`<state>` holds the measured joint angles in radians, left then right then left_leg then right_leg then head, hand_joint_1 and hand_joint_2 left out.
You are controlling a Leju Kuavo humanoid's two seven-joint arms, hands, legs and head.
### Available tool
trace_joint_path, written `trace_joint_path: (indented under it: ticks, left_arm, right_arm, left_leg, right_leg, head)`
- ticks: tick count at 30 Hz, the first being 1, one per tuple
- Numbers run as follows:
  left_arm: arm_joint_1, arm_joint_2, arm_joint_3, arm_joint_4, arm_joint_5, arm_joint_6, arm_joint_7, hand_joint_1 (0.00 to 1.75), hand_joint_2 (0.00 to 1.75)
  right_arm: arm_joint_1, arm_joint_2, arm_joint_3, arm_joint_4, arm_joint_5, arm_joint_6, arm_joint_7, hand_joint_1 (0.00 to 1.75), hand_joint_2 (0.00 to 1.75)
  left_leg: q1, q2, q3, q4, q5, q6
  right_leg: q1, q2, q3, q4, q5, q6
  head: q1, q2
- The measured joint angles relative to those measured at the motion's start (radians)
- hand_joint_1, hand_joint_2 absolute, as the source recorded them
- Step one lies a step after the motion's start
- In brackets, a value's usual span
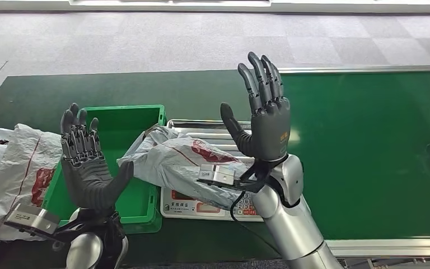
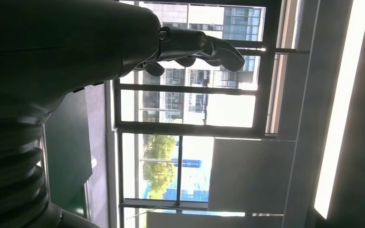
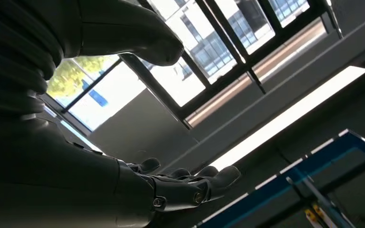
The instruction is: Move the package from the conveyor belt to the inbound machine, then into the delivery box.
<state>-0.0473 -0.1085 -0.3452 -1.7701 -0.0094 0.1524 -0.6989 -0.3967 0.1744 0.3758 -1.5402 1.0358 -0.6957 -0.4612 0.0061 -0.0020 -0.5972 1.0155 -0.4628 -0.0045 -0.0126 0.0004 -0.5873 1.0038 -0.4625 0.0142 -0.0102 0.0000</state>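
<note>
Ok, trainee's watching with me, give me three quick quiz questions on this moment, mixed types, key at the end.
1. True or false: the left hand holds the grey package.
2. The grey package lies across: A) the scale, one end over the green bin; B) the floor; C) the right hand.
3. Fill in: both hands are raised, fingers spread, holding ____.

Key: 1 false; 2 A; 3 nothing.

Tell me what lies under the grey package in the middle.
The grey package lies across a scale, with one end over the rim of the green bin. Most of the scale's platform is covered; its keypad shows partly beside the right hand's wrist.
</note>
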Motion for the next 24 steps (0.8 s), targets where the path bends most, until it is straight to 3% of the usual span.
trace_joint_path:
  ticks: [4,9,16,20,24]
  left_arm:
    - [-0.006,-0.001,-0.01,0.009,-0.001,0.005,0.0,0.0,1.75]
    - [-0.009,-0.001,-0.017,0.016,-0.006,0.011,0.0,0.0,1.75]
    - [-0.011,-0.001,-0.021,0.022,-0.037,0.045,0.0,0.0,1.75]
    - [-0.053,0.015,-0.048,0.102,-0.298,0.186,0.035,0.0,1.75]
    - [-0.135,0.04,-0.087,0.25,-0.693,0.117,0.195,0.0,1.75]
  right_arm:
    - [0.05,0.081,-0.169,-0.152,-0.02,-0.006,-0.21,0.0,1.75]
    - [0.083,0.128,-0.279,-0.307,-0.031,-0.006,-0.236,0.0,1.75]
    - [0.098,0.135,-0.325,-0.392,-0.031,-0.005,-0.238,0.0,1.75]
    - [0.112,0.135,-0.352,-0.49,-0.052,-0.005,-0.238,0.0,1.75]
    - [0.126,0.134,-0.368,-0.59,-0.103,-0.005,-0.238,0.0,1.75]
  left_leg:
    - [0.0,0.0,0.0,0.0,0.0,0.0]
    - [0.0,0.001,0.0,0.0,-0.001,0.0]
    - [0.0,0.001,0.002,0.0,-0.001,0.0]
    - [0.0,-0.001,0.002,0.0,-0.001,0.0]
    - [0.0,0.001,0.002,0.0,-0.001,0.0]
  right_leg:
    - [0.0,0.0,0.0,0.0,0.0,0.0]
    - [0.0,0.001,0.0,0.0,-0.001,0.0]
    - [0.0,0.001,0.001,0.0,0.0,0.0]
    - [0.0,-0.001,0.002,0.0,0.0,0.0]
    - [-0.001,0.0,0.001,0.0,0.0,0.0]
  head:
    - [0.0,0.0]
    - [0.0,0.0]
    - [0.0,0.0]
    - [0.0,0.0]
    - [0.0,0.0]
